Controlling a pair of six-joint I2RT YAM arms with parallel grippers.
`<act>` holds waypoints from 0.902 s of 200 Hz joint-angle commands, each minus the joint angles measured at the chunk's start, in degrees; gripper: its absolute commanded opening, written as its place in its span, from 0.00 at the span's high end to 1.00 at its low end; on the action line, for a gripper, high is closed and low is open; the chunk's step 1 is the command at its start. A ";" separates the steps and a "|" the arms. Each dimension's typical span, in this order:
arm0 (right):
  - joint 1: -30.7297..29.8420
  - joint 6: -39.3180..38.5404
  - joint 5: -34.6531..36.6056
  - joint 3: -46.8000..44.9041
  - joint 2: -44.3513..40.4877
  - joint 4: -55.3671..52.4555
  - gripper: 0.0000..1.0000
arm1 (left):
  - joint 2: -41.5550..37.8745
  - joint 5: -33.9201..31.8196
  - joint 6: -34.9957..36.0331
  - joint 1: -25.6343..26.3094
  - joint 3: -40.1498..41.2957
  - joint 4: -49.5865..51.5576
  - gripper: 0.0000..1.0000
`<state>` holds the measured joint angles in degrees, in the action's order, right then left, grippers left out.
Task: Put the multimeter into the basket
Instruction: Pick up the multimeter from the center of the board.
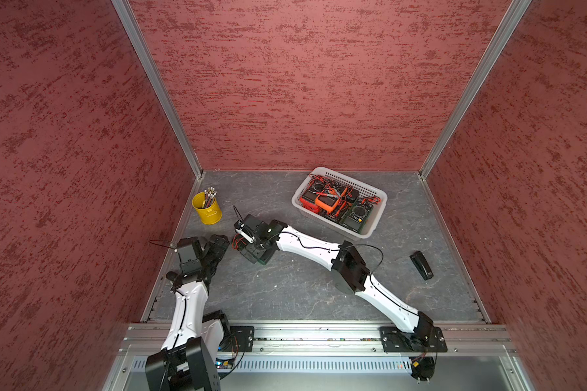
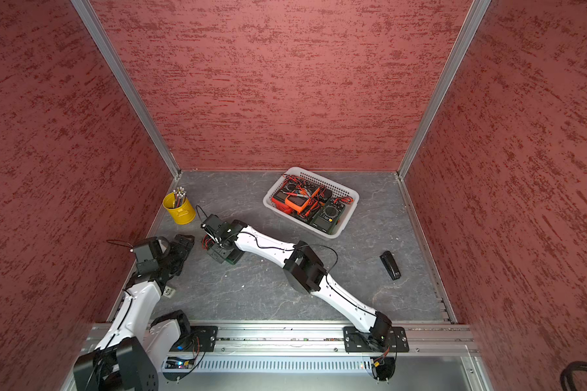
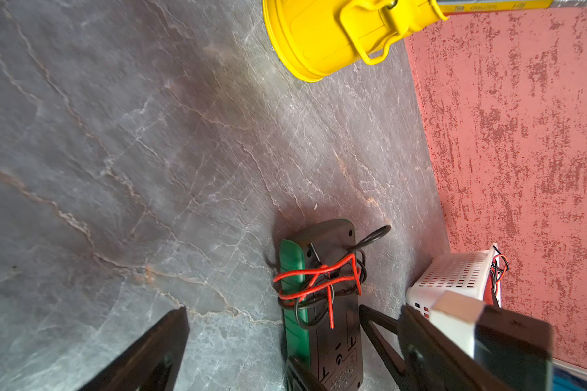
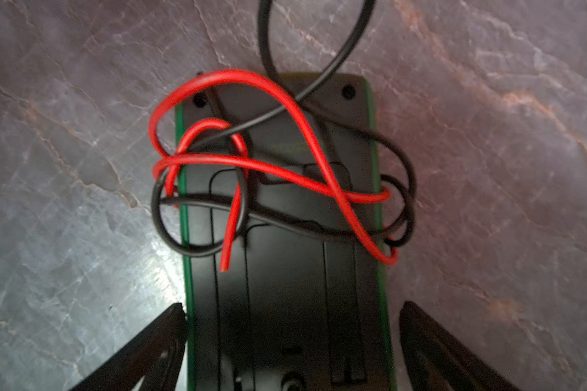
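Green-edged multimeter (image 4: pixel 336 142) lies lengthwise between the open jaws of your right gripper (image 4: pixel 292 306); left gripper (image 1: pixel 220 241), also open, just beside.

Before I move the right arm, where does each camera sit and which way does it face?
Both top views: stereo head high above the front rail, looking down; left arm, right arm, basket, yellow pencil cup show.
Left wrist: low, facing across the table; green multimeter, cup, basket, both left gripper fingers.
Right wrist: straight down on the multimeter between the fingers of the open right gripper.
Shared: every view shows the multimeter.
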<state>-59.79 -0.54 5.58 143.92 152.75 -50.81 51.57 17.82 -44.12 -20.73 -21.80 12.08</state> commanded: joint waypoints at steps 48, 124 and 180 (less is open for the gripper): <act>-0.13 -0.54 1.02 6.49 6.06 -1.18 0.01 | 0.10 1.16 1.23 -0.54 1.10 -0.24 0.01; -0.24 7.36 -1.61 6.57 2.33 -3.91 0.41 | -0.12 1.69 3.30 -0.54 0.74 0.50 0.00; -1.28 21.72 -0.08 0.50 -8.09 -5.42 0.67 | -0.83 3.17 5.52 -0.45 -0.21 1.26 0.00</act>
<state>-60.12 13.17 4.43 147.11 153.58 -55.77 51.57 19.46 -41.01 -20.84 -21.32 13.06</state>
